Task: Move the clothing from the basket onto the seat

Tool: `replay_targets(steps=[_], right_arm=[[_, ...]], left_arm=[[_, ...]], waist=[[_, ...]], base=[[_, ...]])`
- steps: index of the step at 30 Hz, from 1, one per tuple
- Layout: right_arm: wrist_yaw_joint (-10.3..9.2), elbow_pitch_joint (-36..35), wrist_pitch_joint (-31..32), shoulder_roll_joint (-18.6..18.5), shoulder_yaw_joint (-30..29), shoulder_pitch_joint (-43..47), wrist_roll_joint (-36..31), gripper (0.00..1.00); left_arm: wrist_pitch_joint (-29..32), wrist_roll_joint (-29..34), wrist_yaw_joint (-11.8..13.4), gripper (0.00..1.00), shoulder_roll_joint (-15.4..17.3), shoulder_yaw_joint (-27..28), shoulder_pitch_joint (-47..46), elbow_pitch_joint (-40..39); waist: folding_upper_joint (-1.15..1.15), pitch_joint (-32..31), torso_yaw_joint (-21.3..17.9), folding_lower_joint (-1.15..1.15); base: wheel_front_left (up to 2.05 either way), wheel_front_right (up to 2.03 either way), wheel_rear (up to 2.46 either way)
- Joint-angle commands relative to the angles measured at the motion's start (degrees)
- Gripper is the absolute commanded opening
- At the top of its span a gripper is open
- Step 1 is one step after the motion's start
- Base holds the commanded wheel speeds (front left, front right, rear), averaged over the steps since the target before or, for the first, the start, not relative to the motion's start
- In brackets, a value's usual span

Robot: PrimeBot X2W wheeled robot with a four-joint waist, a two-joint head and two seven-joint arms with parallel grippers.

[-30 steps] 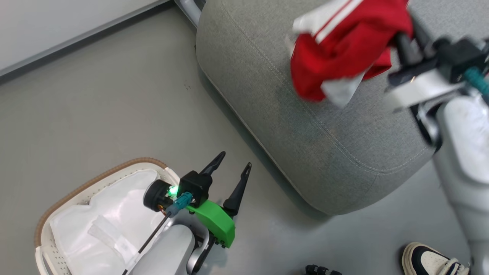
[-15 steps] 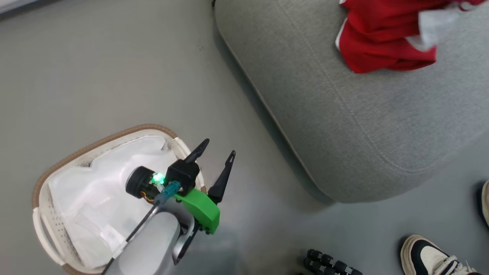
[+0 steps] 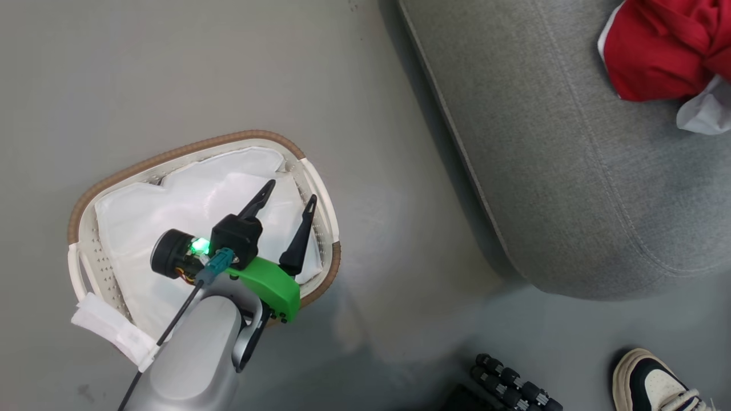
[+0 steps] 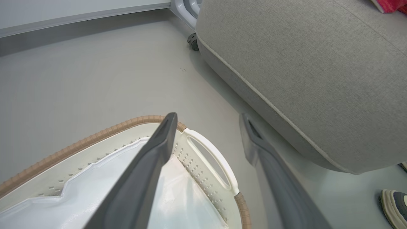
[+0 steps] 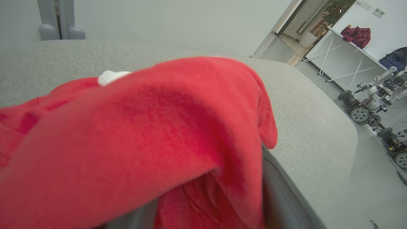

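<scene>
So the clothing [image 3: 662,51] is sitting on the seat [image 3: 559,171], up in the far right corner of the head view: a bright red heap with a white bit of trim [image 3: 705,111] poking out below it. From the right wrist view the red fabric [image 5: 143,133] is right up against the lens, draped over the right gripper [image 5: 203,206]. You can just about see one grey finger [image 5: 281,197] sticking out underneath, with the grey cushion [image 5: 305,95] behind it. That claw has let go of the cloth, though much is covered. The basket [image 3: 188,149] is on the floor [image 3: 171,68], well apart from the red stuff and just off the seat's near edge, with nothing red in it, only the white liner [image 3: 171,211] crumpled inside. The left gripper [image 3: 290,191] hangs over the basket's right end with its fingers spread wide and nothing between them. The left wrist view has them [image 4: 208,116] framing the white handle [image 4: 213,159]. There's also someone's shoe [image 3: 657,382] at the bottom right.
</scene>
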Motion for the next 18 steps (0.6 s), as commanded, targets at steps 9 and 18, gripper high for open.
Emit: replay_targets(steps=[9,18], right_arm=[[-0.09,-5.66,-0.11,2.68,-2.70,7.28,0.35,1.00],[-0.09,-16.27,-0.10,4.45,-3.45,17.58,4.47,1.00]], left_arm=[[-0.04,0.55,0.48,1.00,-1.01,5.11,1.69,-0.09],[-0.04,0.37,0.12,1.00,-3.12,9.87,5.01,0.02]], waist=[[0.00,-2.75,1.60,-0.01],[0.00,-8.38,3.82,-0.01]], base=[[0.00,0.00,0.00],[0.00,0.00,0.00]])
